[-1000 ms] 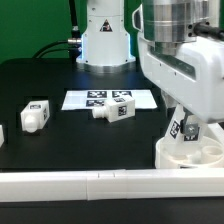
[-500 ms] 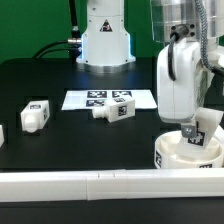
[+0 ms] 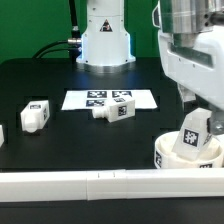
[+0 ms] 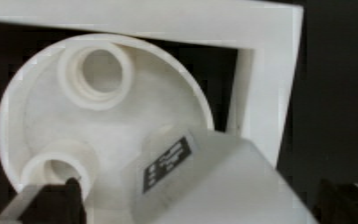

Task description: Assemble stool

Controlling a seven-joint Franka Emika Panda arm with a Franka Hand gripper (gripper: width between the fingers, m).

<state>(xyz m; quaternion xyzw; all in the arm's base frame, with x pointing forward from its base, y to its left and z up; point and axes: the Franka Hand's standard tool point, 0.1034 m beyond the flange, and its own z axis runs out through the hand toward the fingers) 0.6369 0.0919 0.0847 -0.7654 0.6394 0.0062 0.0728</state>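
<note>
Your pincer stands wide open, a dark finger on either side of the tagged leg. As far as the blurred wrist view shows, it grips nothing. From the exterior view's left, you have:

- an edge block, cut off by the frame and probably a leg;
- one chunky loose leg on the black desk;
- a second leg lying against the flat marker board;
- the tagged leg, standing in the single round, socketed white seat, just behind the long rail.

The hand hangs downward, jaws spread wide.
</note>
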